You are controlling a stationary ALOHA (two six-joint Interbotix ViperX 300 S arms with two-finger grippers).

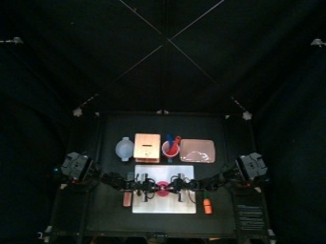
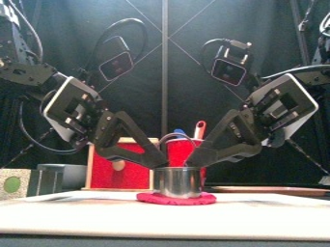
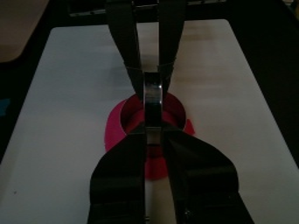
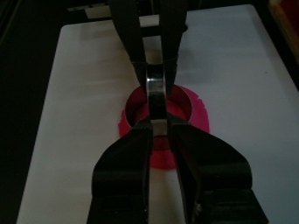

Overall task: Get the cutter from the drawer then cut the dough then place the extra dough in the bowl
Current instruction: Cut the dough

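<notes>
From my console I see both arms meeting over the middle of the white cutting board (image 1: 178, 205). The cutter (image 2: 179, 180) stands upright on the red dough (image 2: 149, 199), which lies flat on the board and shows as a rim all round the cutter's base. The left gripper (image 2: 156, 165) pinches the cutter's wall on its side, jaws pressed nearly together on the metal. The right gripper (image 2: 206, 165) does the same on the opposite wall. In both wrist views I see the two grippers facing each other across the ring. Behind the board stand the wooden box (image 1: 148, 146), the red cup (image 1: 173, 146) just beside it, the bowl (image 1: 124, 148) and the pink tray (image 1: 199, 150).
</notes>
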